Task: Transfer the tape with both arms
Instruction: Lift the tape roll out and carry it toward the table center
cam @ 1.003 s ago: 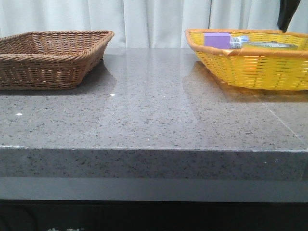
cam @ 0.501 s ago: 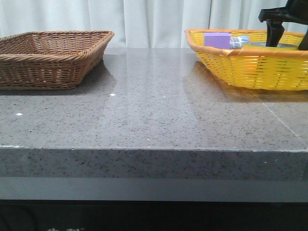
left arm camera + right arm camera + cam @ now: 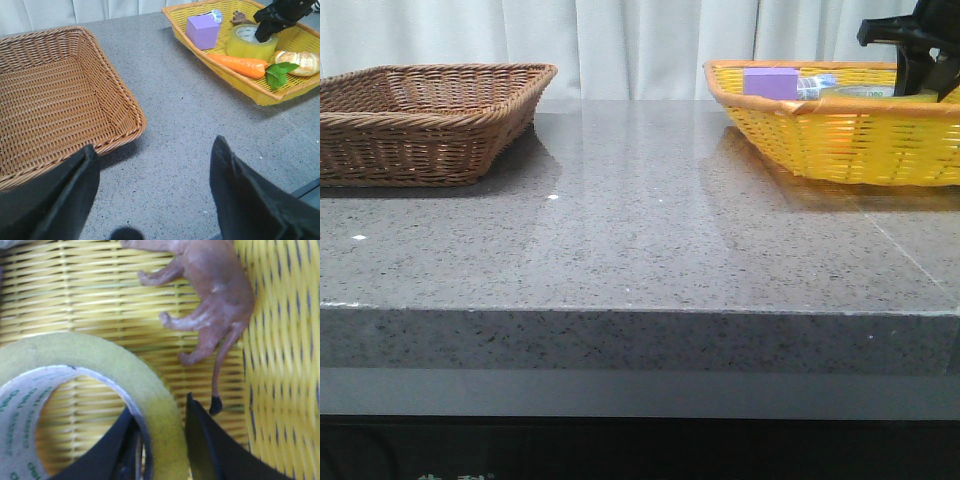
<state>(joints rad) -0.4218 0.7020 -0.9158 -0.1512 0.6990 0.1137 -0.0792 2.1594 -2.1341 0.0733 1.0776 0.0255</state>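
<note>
Inside the yellow woven plastic basket (image 3: pixel 260 92), the right arm's black gripper (image 3: pixel 162 442) straddles the wall of the wide translucent yellow packing tape roll (image 3: pixel 251 42): one finger (image 3: pixel 117 450) sits inside the white green-printed core, the other finger (image 3: pixel 205 445) outside the yellow rim, both right against the tape. Jaws narrowly apart with the roll wall between them; whether they press it firmly I cannot tell. The tape lies flat on the basket floor, hole facing up.

Just beyond the outer finger lies a brown toy animal figure (image 3: pixel 215 295) with a thin dark-tipped tail, near the tape but not touching it. Beside the roll in the left wrist view: an orange carrot with green leaves (image 3: pixel 239 65) touching or nearly touching the tape's base, a purple cube-shaped box (image 3: pixel 202 31) just next to it, a croissant-looking bread (image 3: pixel 300 61) further along, and a small blue-white item (image 3: pixel 216 14) at the far rim, too small to identify.

The left arm's black gripper (image 3: pixel 152 195) hangs well apart from all that, fingers spread wide, holding nothing, over the grey speckled stone tabletop (image 3: pixel 640 230), with the brown wicker basket (image 3: pixel 55 100) just beside it.
</note>
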